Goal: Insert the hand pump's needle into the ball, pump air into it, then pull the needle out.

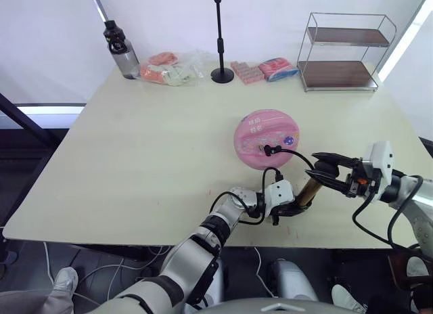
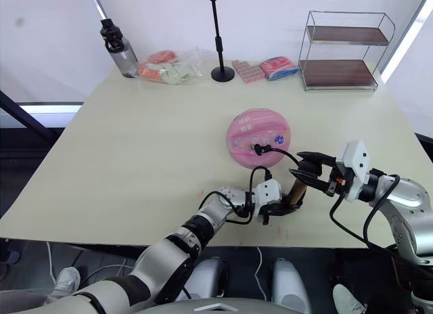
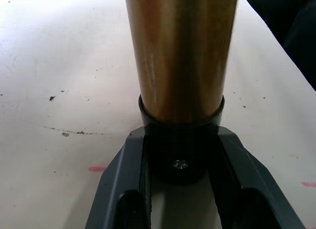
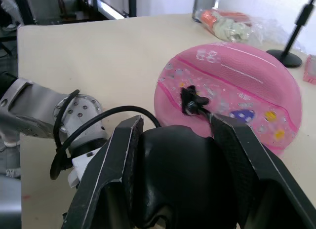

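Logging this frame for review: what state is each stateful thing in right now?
Ball: flattish, resting on the table, needle fitting in its top.
Hand pump: tilted, foot clamped by the left gripper, handle held by the right gripper.
Hose: connected from pump to ball.
Water bottle: upright, capped.
Wire shelf: upright, both shelves bare.

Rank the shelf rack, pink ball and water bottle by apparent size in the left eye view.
1. shelf rack, largest.
2. ball, though it sits nearer the camera.
3. water bottle, smallest.
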Available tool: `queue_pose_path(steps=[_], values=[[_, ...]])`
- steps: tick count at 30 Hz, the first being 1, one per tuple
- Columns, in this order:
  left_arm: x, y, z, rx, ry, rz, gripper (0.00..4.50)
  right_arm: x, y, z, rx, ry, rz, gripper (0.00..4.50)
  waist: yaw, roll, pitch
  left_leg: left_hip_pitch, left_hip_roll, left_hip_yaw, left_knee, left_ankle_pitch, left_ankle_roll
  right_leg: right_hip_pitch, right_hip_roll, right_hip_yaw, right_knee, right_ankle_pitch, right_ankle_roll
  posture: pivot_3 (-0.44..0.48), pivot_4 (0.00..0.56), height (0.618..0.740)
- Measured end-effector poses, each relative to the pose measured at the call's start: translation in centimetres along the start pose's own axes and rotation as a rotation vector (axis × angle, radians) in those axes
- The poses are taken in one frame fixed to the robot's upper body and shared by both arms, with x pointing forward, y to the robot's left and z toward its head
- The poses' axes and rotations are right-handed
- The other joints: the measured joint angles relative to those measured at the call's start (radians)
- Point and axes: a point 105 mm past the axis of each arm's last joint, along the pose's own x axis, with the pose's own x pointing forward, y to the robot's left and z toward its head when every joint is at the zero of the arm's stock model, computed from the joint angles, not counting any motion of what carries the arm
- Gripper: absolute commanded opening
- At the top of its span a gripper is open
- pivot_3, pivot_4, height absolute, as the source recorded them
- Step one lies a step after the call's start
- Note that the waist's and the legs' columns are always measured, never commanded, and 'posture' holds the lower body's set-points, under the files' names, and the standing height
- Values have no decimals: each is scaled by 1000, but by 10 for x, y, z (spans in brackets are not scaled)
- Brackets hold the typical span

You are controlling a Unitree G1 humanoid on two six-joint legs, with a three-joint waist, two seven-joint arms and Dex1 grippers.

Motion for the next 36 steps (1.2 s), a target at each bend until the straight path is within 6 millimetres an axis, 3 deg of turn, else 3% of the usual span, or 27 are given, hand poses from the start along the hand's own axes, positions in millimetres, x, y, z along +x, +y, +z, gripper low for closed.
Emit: queue_pose_path(steps=[5,14,18,21,30,36], values=[[2,-1,3,2,-9,-5,1077,-7,-8,11,41,16,21,1749,2,3,2,-2,0,0,0,0,0,-1,-2,0,0,0,0,0,150,740],[2,-1,4,-1,-18,-9,1077,-29,-31,91,47,-57,42,1749,0,4,5,-3,-2,4,-1,0,0,-1,-8,1,-3,0,1,0,150,740],[2,-2,4,0,-18,-10,1077,-30,-32,98,55,-66,48,1749,0,4,6,-3,-2,6,-1,0,0,-3,-8,2,-3,0,2,0,150,740],[2,-1,4,1,-19,-9,1077,-35,-34,122,20,-66,51,1749,1,6,7,-3,-2,8,-1,0,0,-3,-9,4,-3,1,2,0,150,740],[2,-1,5,8,-21,-10,1077,-35,-33,121,22,-46,50,1749,1,4,8,-3,-2,24,0,-3,5,-10,-9,20,-3,4,8,0,150,740],[1,1,4,7,-15,-3,1077,-31,-31,96,21,-83,25,1749,-2,-1,5,-1,-2,30,0,-4,7,-11,-7,28,-3,5,11,0,150,740]])
